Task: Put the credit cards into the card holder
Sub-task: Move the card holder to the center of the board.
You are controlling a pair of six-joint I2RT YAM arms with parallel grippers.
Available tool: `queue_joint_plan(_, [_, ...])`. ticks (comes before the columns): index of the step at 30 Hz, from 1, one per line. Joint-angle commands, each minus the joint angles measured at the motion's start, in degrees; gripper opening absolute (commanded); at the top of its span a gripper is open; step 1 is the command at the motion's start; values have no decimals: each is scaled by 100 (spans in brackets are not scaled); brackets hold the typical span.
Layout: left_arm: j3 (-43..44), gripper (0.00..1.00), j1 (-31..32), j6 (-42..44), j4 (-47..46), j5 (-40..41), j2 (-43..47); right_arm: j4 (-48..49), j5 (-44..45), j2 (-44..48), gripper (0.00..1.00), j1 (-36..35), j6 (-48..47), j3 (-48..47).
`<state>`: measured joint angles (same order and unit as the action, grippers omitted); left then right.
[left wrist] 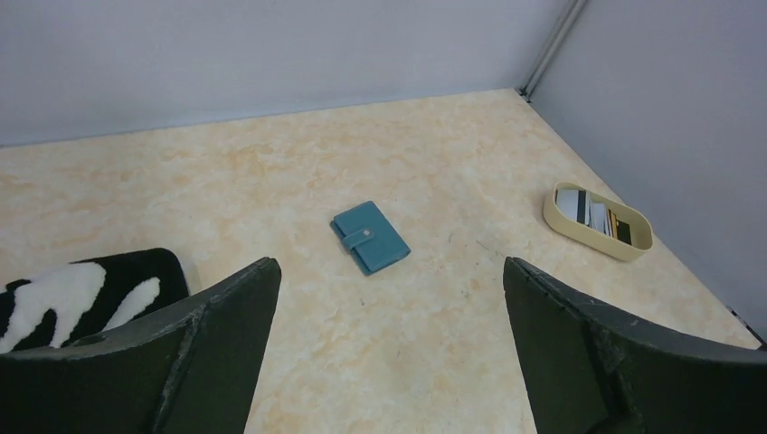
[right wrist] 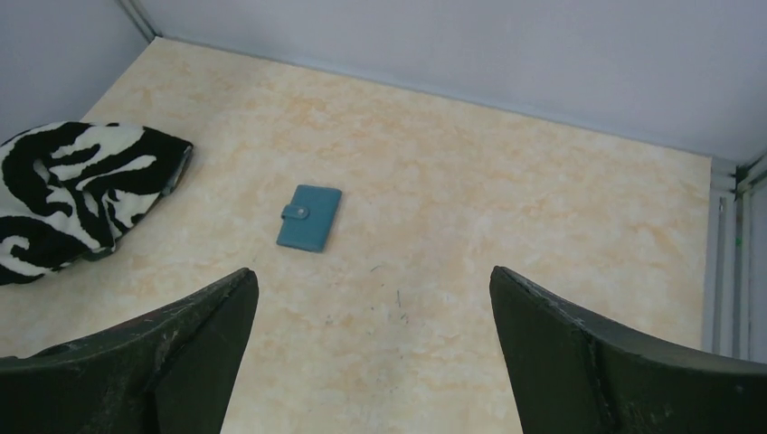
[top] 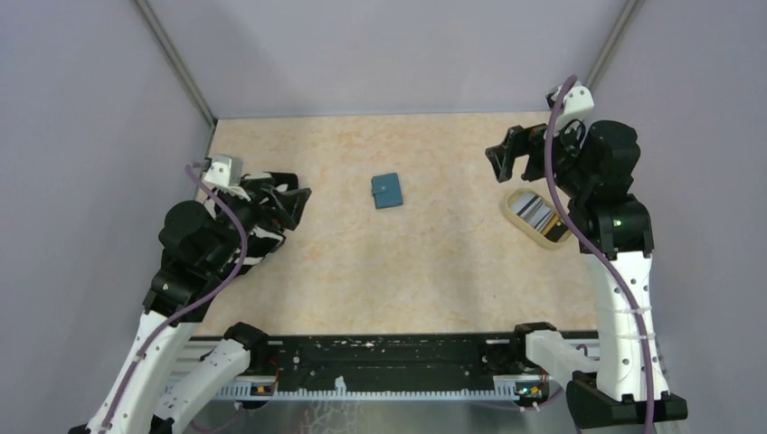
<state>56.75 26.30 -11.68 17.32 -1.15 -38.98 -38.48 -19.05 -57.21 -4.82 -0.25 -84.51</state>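
1. While nothing is picked up yet, both my left hand [top: 296, 204] and my right hand [top: 500, 164] are wide open and empty.
2. The card holder [top: 388, 191] lies shut on the worktop [top: 434, 271], between them.
3. The credit cards [left wrist: 592, 214] sit in a beige tray [left wrist: 590, 235] near my right hand.
4. I think this is the start: next, open the holder, then pinch one thin card.

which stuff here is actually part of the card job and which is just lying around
For the job:
card holder, shut
credit cards, in the beige tray

Just lying about:
zebra-print fabric piece
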Motion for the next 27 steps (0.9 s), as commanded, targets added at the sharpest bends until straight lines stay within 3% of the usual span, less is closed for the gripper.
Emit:
queue_joint_plan(1, [-545,99,-561,-575,-164,-932,437,106,29,252,99,245,519,321])
queue_joint_plan(6, [-1599,99,-1145,-1434,-999,-2011,822,505,-441,546,99,473,667,1169])
queue_joint_plan(12, [-2778,97,-1444,-2183,-1987,-2814,502,899,-2135,787,98,675,-188,2333])
queue_joint_plan(17, [-2996,96,-182,-1899,-2402,-1679,-743,1262,-3026,377,98,714,-852,2954])
queue_joint_plan(20, [-3042,95,351,-1941,-3103,-1366,-1635,1588,-3272,-25,98,725,-1215,3181])
queue_joint_plan(21, [-3084,93,609,-2034,-3640,-1149,-2347,2066,-3428,-300,98,733,-1158,3417])
queue_joint_plan(27, [-2826,86,457,-2431,-4302,-950,-3695,1756,-3190,-517,98,616,-1895,3478])
